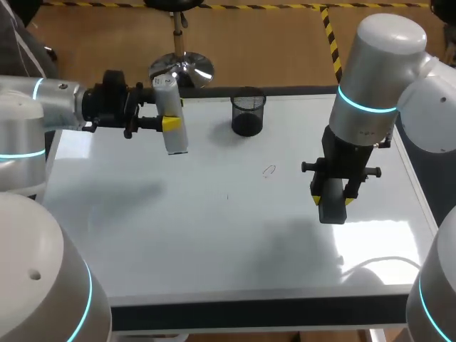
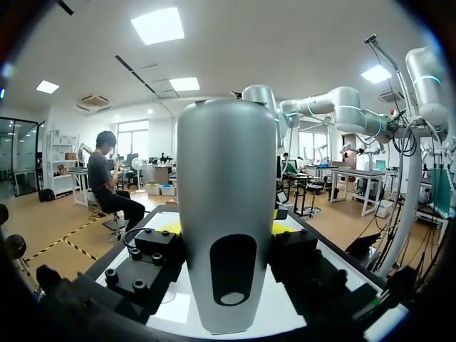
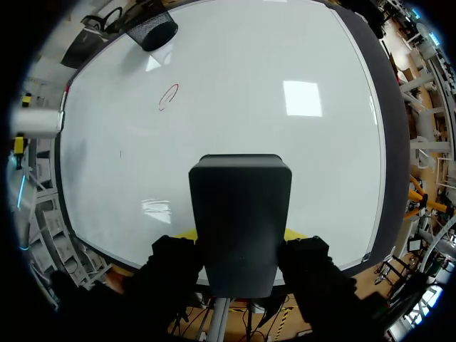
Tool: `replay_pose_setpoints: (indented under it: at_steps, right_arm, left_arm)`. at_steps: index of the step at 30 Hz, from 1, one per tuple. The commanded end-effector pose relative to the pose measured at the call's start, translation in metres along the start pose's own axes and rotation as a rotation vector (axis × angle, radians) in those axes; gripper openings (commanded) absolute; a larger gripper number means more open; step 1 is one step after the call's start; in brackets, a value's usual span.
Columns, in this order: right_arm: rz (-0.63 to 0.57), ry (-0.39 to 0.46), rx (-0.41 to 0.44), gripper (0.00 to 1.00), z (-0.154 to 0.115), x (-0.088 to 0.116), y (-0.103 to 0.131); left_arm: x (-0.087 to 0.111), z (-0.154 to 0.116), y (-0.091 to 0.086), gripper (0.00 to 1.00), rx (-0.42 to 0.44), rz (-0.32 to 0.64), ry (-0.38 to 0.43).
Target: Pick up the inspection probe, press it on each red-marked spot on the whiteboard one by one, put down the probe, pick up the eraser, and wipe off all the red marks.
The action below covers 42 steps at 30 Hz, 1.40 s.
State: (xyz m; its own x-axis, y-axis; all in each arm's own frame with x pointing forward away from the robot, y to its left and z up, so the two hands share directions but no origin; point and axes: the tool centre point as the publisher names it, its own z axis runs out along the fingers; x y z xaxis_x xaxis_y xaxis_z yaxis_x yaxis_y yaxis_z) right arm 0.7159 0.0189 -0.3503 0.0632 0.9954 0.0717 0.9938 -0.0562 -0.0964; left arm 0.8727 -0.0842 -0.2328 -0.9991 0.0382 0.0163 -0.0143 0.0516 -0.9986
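Whiteboard [image 1: 142, 235], white & glossy, is lying flat. L gripper [image 1: 169, 122] is clamping silver tapered inspection probe [image 1: 176, 142] over far-left area; red oval mark [image 1: 268, 170] is sitting mid-board; R gripper [image 1: 331, 201], nearer it, is pinching dark-grey block eraser [image 1: 332, 211] to its right.

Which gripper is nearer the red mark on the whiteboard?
Right. The right gripper, shut on the eraser, sits just right of the red mark; the left gripper, holding the probe, is farther off toward the whiteboard's back left.
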Motion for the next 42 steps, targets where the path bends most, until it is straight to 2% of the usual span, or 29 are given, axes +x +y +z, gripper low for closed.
replay_pose_setpoints:
  at_steps: [1, 18, 29, 42]
  right_arm:
    - [-0.002, 0.001, -0.001, 0.0, -0.001, -0.001, 0.0]
    - [-0.007, 0.0, -0.002, 0.0, -0.002, 0.001, 0.002]
    - [-0.071, -0.037, -0.001, 0.0, -0.003, 0.029, 0.022]
    - [-0.097, -0.062, 0.003, 0.0, 0.004, 0.075, 0.039]
  left_arm:
    - [0.0, 0.0, 0.0, 0.0, 0.002, 0.002, 0.001]
    - [0.0, 0.0, 0.0, 0.0, 0.002, 0.002, 0.001]
    - [0.0, 0.0, 0.0, 0.0, 0.002, 0.002, 0.001]
    - [0.0, 0.0, 0.0, 0.0, 0.002, 0.002, 0.001]
